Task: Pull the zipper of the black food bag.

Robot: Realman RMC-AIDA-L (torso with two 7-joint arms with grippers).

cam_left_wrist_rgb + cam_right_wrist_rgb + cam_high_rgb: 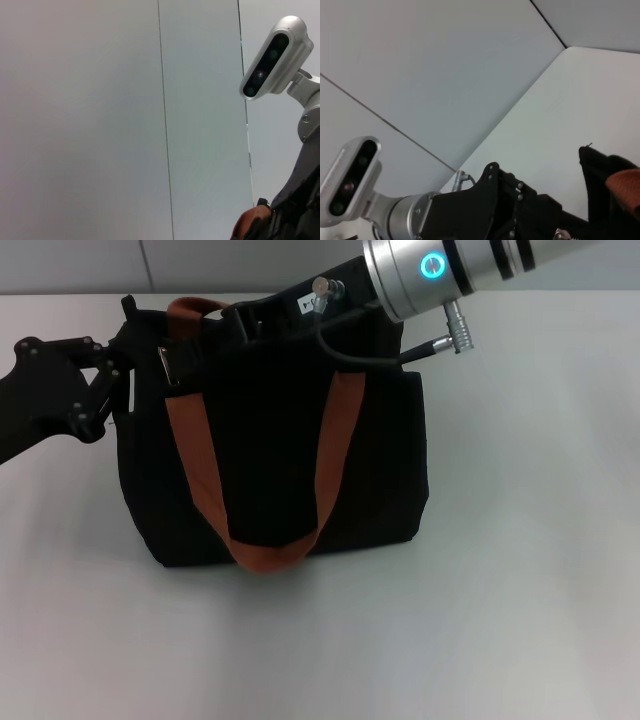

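Observation:
The black food bag (270,455) stands upright in the middle of the white table, its rust-brown handles (195,465) hanging down the front. A small silver edge, my right gripper's fingertip, shows near the bag's top left corner beside a handle. My left gripper (118,358) is pressed against that top left corner; it also appears in the right wrist view as a black linkage, the left gripper (520,200). My right gripper (262,318) reaches in from the upper right and lies over the bag's top edge, black against black. The bag corner (596,167) and a handle (626,186) show in the right wrist view.
White table (520,570) spreads out around the bag, with a grey wall behind. The right arm's silver wrist (440,270) and cable (370,357) hang over the bag's top right. The left wrist view shows mostly wall, the right wrist camera (275,55) and a bit of handle (250,224).

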